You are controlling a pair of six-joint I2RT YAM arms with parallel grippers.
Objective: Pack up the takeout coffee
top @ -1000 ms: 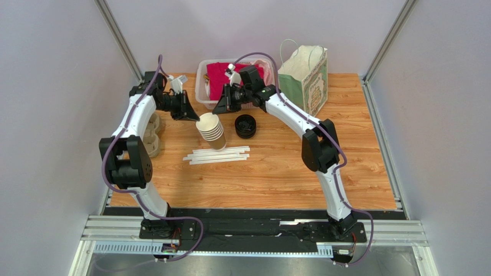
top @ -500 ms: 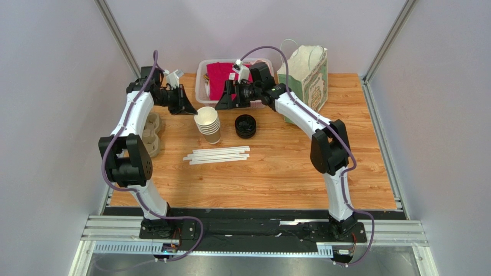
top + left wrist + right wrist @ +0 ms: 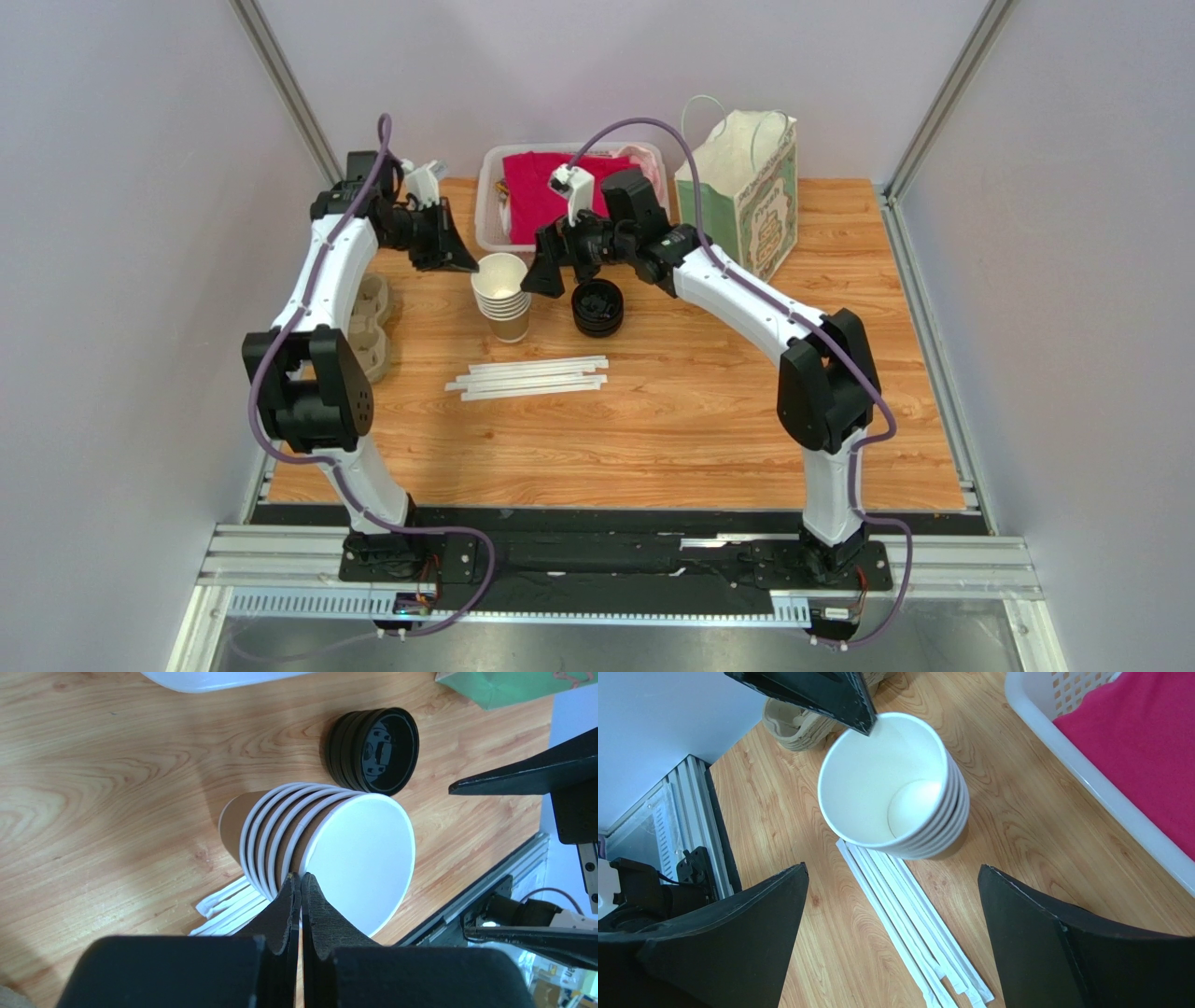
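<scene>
Paper-white, the top cup (image 3: pixel 882 777) is held mouth-up just to the left of your right gripper (image 3: pixel 892 871), fingers spread wide (your left gripper (image 3: pixel 300 882), pressed together, is touching its rim).

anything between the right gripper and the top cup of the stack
Nothing visible blocks it. The right gripper hangs open beside the top cup, whose mouth shows just beyond its fingertips in the right wrist view. The only other thing nearby is the left gripper, which is shut, with its tip at the cup's rim, off to one side.
</scene>
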